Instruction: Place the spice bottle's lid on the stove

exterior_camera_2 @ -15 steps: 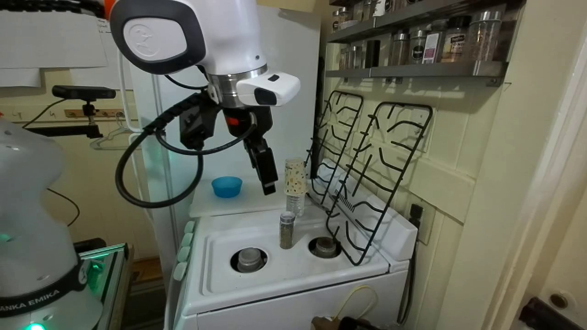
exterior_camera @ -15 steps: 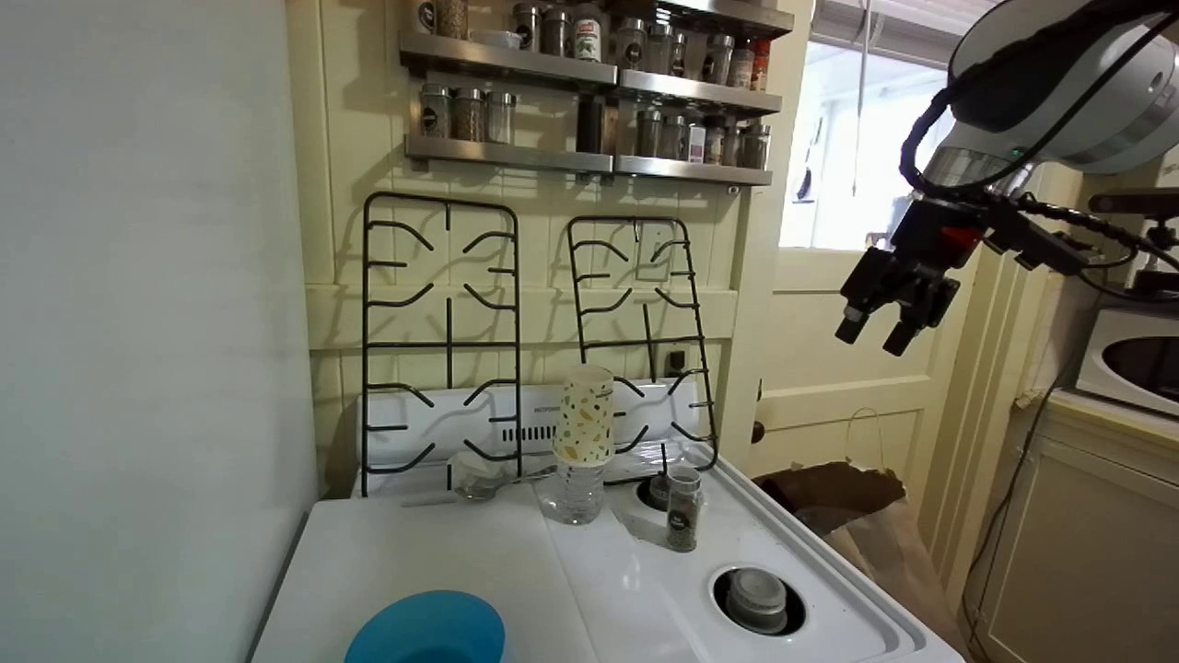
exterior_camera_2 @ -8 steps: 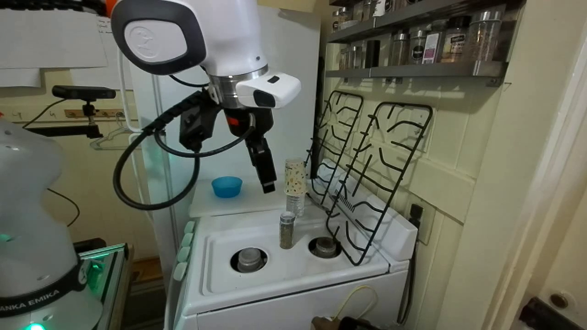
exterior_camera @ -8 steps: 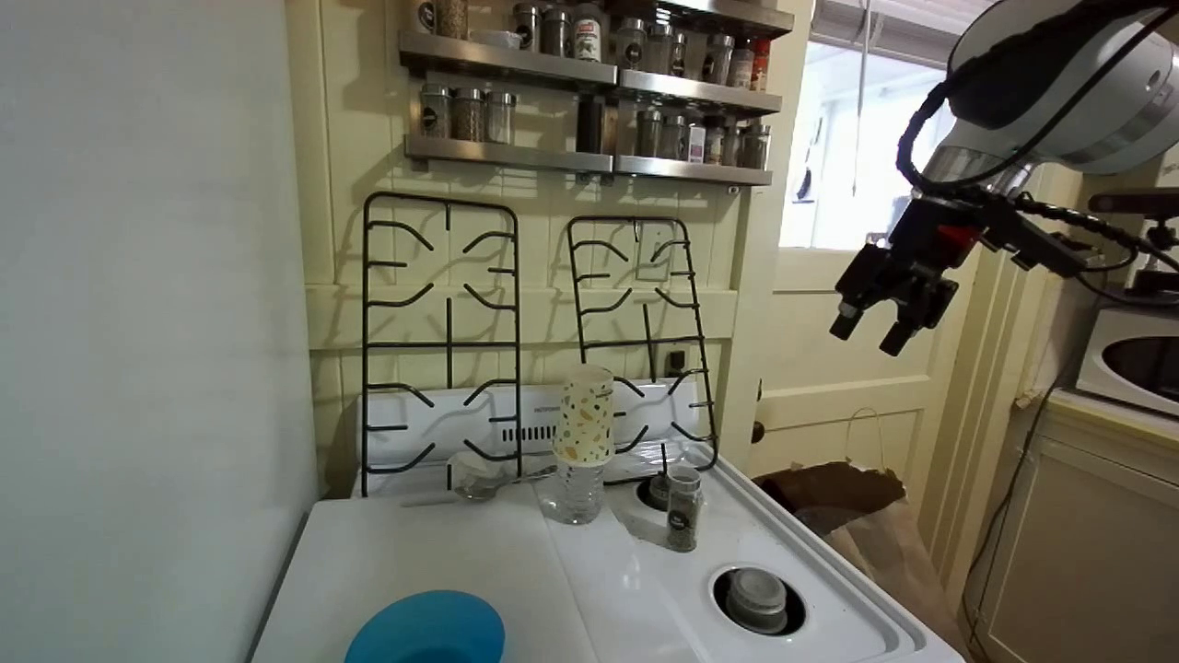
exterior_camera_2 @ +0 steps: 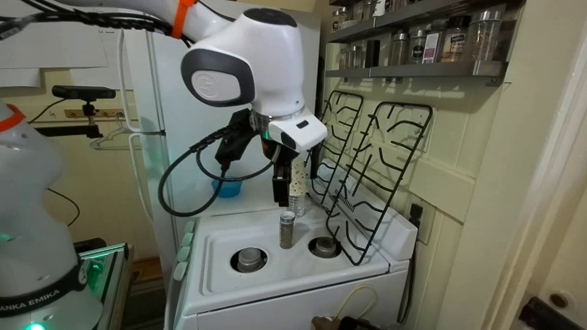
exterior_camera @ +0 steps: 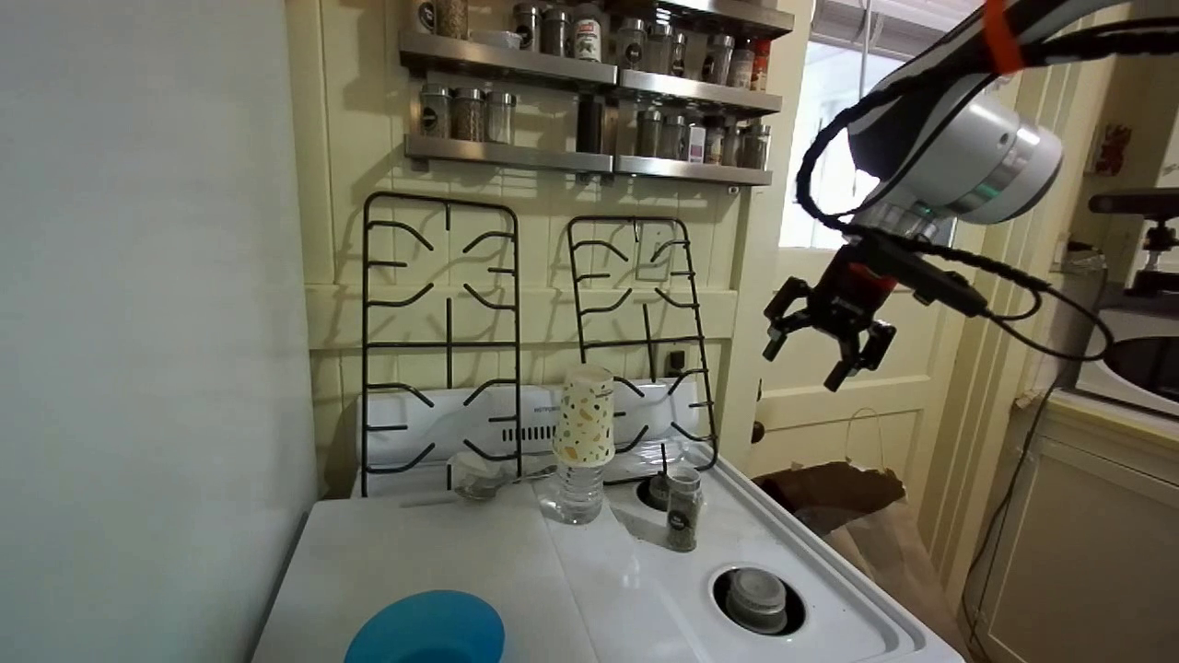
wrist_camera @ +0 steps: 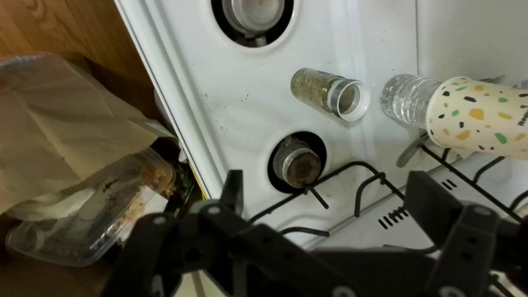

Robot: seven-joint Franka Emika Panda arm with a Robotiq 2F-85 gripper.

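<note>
Wrist view: your gripper (wrist_camera: 327, 187) lies along the lower edge, its fingers (wrist_camera: 234, 185) at either side, and the spice bottle (wrist_camera: 325, 91) shows farther up, within the span between them.
Gripper: spread wide; in an exterior view you see the fingers (exterior_camera: 839, 373) well away from each other, angled down in the air.
Spice bottle: upright on the white stove (wrist_camera: 255, 82), lower than your gripper and apart from it.
Bottle and fingertips: in an exterior view the fingertips (exterior_camera_2: 281, 200) show just over the bottle's top; in an exterior view your gripper (exterior_camera: 806, 361) is higher than the bottle and off to its right in the picture.
Lid: at the bottle's top you see a silver band (wrist_camera: 337, 95) and a pale ring (wrist_camera: 364, 103) round a grey middle; you cannot tell which part is the lid, or whether it is on.
Dark-topped burner (wrist_camera: 303, 168): sunk in the stove, nearer to your fingers than the bottle is in the wrist view.
Grey burner (wrist_camera: 258, 11): at the upper edge there, the bottle between the two burners and set to one side.
Cup (exterior_camera: 586, 419): speckled, on a clear ribbed vessel (exterior_camera: 580, 497), near the bottle.
Grates (exterior_camera: 449, 344): two, of black wire, leaning at the back.
Blue bowl (exterior_camera: 424, 619): well apart from the bottle in both exterior views.
</note>
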